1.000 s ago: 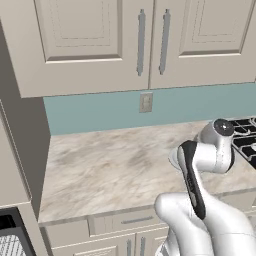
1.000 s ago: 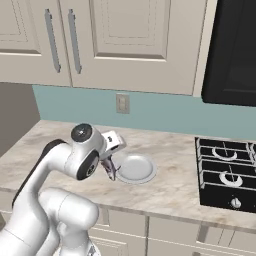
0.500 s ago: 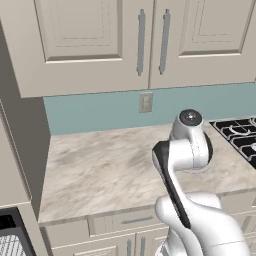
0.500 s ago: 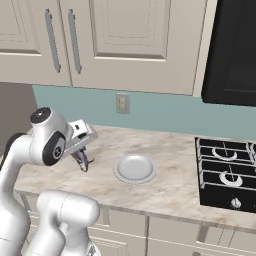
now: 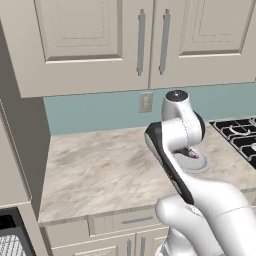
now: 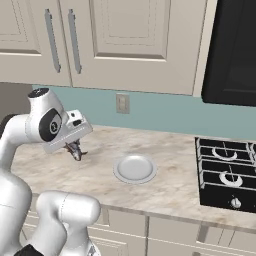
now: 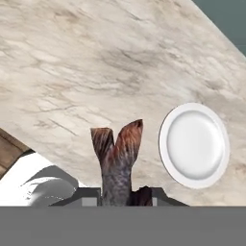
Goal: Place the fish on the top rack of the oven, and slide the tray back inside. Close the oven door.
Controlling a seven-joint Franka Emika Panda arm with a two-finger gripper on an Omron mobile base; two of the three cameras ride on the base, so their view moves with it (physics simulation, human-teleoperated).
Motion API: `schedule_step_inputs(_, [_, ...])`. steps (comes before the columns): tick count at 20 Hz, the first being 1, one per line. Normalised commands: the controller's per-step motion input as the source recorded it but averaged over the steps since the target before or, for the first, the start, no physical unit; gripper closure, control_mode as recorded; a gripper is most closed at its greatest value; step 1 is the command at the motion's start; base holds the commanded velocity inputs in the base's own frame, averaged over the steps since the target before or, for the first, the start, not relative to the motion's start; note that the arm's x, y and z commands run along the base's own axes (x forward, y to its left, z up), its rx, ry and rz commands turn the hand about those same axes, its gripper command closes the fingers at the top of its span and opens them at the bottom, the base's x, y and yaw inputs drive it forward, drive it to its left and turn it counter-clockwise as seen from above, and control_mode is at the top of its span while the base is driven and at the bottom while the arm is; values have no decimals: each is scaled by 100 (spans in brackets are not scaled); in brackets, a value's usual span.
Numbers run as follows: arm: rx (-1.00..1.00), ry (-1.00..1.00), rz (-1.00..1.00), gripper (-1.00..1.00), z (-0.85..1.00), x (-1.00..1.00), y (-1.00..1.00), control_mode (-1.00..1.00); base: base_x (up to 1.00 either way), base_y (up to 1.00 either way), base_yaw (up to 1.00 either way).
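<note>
The gripper (image 7: 117,194) is clamped narrow on the fish (image 7: 116,158), a slender grey-brown mottled body whose forked reddish-brown tail sticks out past the dark fingertips (image 7: 86,196) in the hand view. In the right base view the fish (image 6: 75,149) hangs under the white hand, raised above the counter (image 6: 170,185) and well to the left of the plate (image 6: 135,168). The plate is the landmark: round, white, smooth and shallow with a raised rim, lying flat on the counter; in the hand view the plate (image 7: 194,144) sits just beside the fish tail, not touching it. The counter is polished beige marble with grey-brown veining, flat with a straight front edge. To the plate's right lies the stovetop (image 6: 227,172), black with grates and a small silver knob at its front. Behind the plate, the backsplash (image 6: 165,112) is plain matte teal with a beige wall outlet (image 6: 122,103). Above that hang beige panelled cabinet doors (image 6: 130,35) with vertical silver bar handles (image 6: 74,40). In the left base view the robot's white arm (image 5: 177,145) stands in front of the plate (image 5: 197,162) and hides part of it. Far left of the plate, low in that view, a corner of the silver wire top rack (image 5: 11,245) shows.
</note>
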Motion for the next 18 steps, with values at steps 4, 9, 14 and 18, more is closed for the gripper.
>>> schedule_step_inputs(4, [0, 4, 1, 100, 2, -1, 0, 100, -5, 0, 5])
schedule_step_inputs(9, [0, 0, 0, 100, 0, 0, 0, 100, -27, 0, 11])
schedule_step_inputs(14, [0, 0, 0, 100, 0, 0, 0, 100, -57, 0, 57])
schedule_step_inputs(18, [0, 0, 0, 100, 0, 0, 0, 100, -48, 0, 97])
